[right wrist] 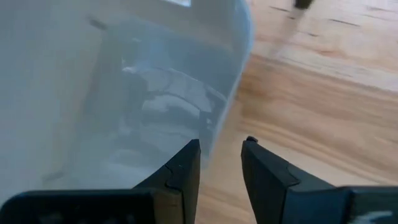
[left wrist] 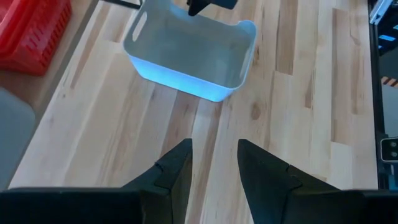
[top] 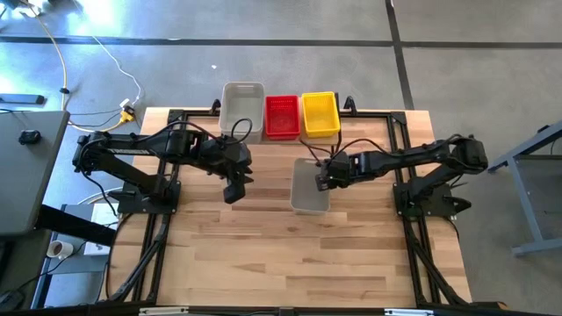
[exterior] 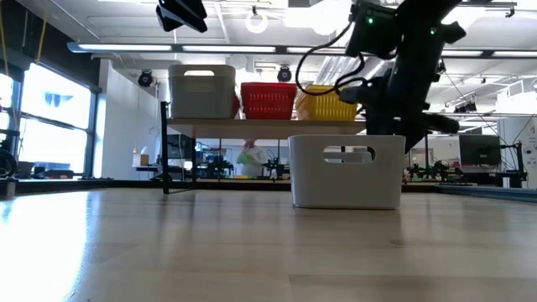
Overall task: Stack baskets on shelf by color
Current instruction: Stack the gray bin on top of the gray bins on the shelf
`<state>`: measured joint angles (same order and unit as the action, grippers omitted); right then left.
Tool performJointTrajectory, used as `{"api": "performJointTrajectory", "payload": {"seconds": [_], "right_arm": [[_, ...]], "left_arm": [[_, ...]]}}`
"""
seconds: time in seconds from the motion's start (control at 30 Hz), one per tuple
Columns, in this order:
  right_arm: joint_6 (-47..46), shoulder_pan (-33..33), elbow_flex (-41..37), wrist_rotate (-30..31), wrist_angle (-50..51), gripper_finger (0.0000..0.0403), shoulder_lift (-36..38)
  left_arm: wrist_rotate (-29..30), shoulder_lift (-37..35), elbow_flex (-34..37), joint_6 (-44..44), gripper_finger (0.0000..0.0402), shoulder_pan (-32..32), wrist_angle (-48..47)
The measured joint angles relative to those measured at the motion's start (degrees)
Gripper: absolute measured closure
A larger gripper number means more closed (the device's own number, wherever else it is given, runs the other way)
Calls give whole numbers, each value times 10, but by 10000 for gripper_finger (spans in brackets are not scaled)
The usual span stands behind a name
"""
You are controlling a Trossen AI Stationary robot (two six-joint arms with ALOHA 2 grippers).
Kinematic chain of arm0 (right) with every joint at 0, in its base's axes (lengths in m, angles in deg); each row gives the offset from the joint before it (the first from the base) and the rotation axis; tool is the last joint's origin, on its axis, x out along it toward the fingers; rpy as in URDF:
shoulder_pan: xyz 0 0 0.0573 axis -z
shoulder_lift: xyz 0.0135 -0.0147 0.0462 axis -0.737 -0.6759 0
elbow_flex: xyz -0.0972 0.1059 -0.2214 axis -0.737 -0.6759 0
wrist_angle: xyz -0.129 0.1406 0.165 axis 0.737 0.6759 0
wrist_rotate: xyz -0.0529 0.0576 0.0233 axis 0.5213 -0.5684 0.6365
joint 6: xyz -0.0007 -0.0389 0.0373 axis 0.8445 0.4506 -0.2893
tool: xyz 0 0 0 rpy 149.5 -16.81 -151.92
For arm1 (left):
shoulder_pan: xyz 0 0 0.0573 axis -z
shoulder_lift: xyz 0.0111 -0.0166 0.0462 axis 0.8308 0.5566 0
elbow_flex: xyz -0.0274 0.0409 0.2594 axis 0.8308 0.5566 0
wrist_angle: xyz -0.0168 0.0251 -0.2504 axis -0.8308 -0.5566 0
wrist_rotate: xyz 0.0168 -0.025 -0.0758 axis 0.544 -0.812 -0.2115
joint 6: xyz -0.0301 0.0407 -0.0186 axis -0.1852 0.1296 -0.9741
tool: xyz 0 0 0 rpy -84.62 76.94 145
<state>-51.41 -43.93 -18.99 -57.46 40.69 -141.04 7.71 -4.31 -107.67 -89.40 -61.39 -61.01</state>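
Tabletop (top: 290, 254) of pale wood planks, workshop behind.

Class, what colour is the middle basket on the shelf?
Red, with mesh sides. The high view shows it best, between the grey and yellow ones.

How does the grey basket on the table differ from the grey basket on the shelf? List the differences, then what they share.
The table basket sits on the tabletop; the shelf basket sits up on the shelf. The table basket stands alone, with the right gripper over its rim; the shelf basket stands beside a red basket, with no gripper at it. Both are pale grey, rectangular and upright.
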Motion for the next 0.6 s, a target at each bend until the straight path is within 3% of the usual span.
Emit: {"api": "performJointTrajectory", "payload": {"seconds": [0.47, 0.6], "right_arm": [[-16, 12, -63, -25, -140, 300, -24], [-34, 13, -63, -40, -155, 321, -43]], "left_arm": [[1, 0, 0, -1, 282, 0, 0], [2, 0, 0, -1, 282, 0, 0]]}}
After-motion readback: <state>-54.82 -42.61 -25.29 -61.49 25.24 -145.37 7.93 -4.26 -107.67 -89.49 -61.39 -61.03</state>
